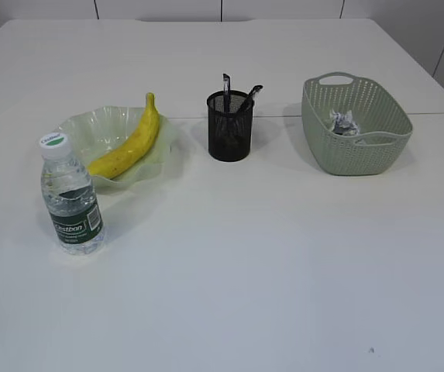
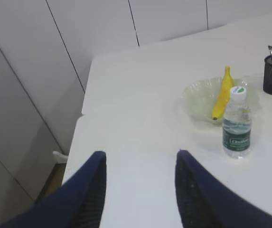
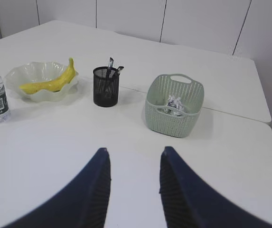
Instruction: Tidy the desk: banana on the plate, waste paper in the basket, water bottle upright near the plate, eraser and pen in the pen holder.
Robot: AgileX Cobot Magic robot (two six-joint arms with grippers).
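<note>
A yellow banana (image 1: 131, 143) lies on the pale green wavy plate (image 1: 82, 128). The water bottle (image 1: 70, 195) stands upright just in front of the plate, white cap on top. A black mesh pen holder (image 1: 230, 125) holds a pen (image 1: 226, 87) and a second dark stick; the eraser is hidden from view. Crumpled waste paper (image 1: 344, 122) rests inside the green basket (image 1: 355, 124). My left gripper (image 2: 140, 154) is open and empty above the table's left edge, far from the bottle (image 2: 237, 122). My right gripper (image 3: 135, 151) is open and empty, well short of the basket (image 3: 174, 105).
The white table (image 1: 268, 256) is made of two joined tops with a seam behind the holder. Neither arm shows in the exterior view. A wall of white panels (image 2: 41, 57) runs past the table's left edge, with a gap down to the floor.
</note>
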